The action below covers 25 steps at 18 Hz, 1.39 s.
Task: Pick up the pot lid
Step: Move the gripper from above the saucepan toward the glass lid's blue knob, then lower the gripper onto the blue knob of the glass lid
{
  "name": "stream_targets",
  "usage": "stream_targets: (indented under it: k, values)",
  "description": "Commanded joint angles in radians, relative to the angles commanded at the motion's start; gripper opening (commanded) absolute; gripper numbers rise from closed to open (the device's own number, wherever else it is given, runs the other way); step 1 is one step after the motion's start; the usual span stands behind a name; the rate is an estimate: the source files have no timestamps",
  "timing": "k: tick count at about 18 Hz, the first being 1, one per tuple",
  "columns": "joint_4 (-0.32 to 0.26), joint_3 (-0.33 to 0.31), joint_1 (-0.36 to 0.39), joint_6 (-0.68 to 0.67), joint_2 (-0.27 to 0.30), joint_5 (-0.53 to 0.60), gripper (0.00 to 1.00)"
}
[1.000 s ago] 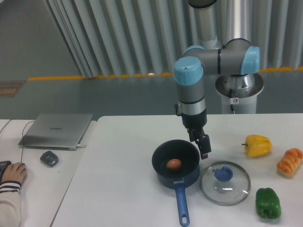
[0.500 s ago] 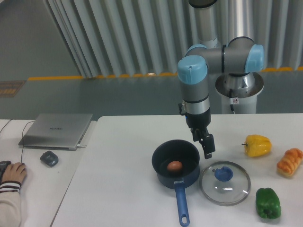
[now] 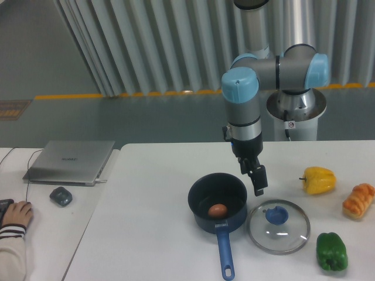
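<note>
One pot lid (image 3: 280, 239) between black pot (image 3: 199, 205) and green pepper (image 3: 331, 252)

Fixed camera: the lid's left rim is just beside the pot; its right rim stands near the pepper, with a strip of white table (image 3: 137, 222) between. The yellow pepper (image 3: 319, 180) sits farther back. The pot's blue handle (image 3: 225, 254) runs toward the camera, left of the lid. The gripper (image 3: 258, 182) appears behind the lid, left of its blue knob (image 3: 276, 216) and apart from it; whether its fingers are parted or together, I cannot tell.
</note>
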Motion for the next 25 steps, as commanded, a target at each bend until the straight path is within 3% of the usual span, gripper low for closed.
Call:
stream_targets:
  k: [7,20,25]
  values:
    - [0.012,0.006,0.052,0.086,0.002,0.000,1.00]
    - [0.002,0.009,0.072,0.320,-0.086,0.011,1.00]
    - [0.002,0.000,0.077,0.333,-0.107,0.011,1.00]
